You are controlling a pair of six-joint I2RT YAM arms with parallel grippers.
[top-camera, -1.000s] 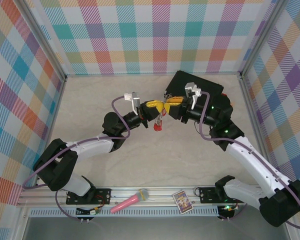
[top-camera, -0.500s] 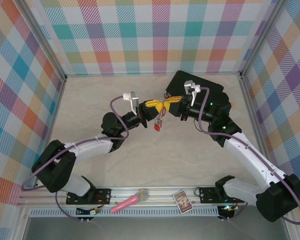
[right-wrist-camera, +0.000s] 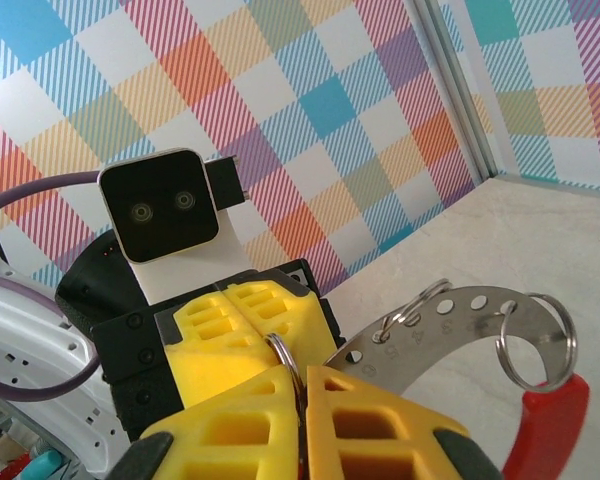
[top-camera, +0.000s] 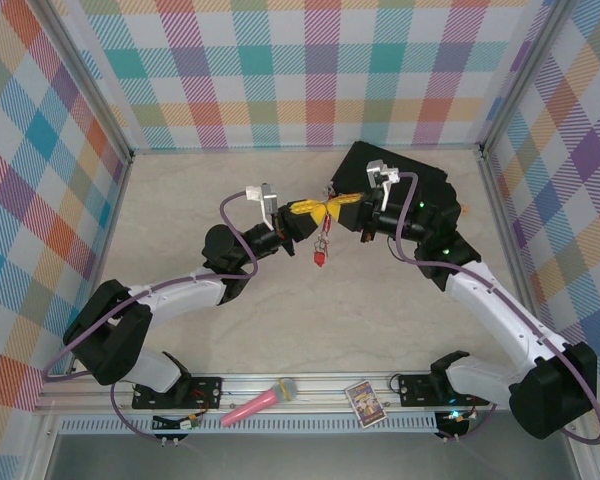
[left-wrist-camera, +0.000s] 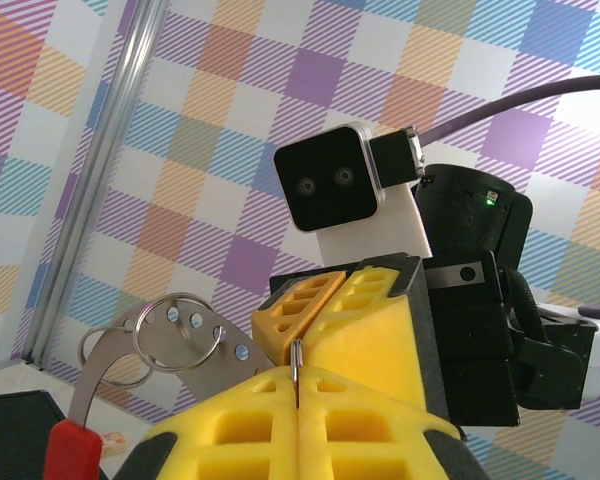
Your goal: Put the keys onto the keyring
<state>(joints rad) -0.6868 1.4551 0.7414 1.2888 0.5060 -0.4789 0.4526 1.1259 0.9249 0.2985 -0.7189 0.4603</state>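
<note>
Light falls bright and even from overhead. In the top view my arms lay only soft, faint shadows on the pale table [top-camera: 180, 200]. Nothing smears with motion. From my wrists, my yellow fingers [right-wrist-camera: 360, 420] sit so close that their near edges look slightly soft, while the plaid walls [right-wrist-camera: 280, 80] behind are crisp. The keyring [right-wrist-camera: 280, 350] and the curved metal plate [right-wrist-camera: 450, 315] carry a mild sheen, no harsh glare. In the top view the walls splay outward at the edges.
</note>
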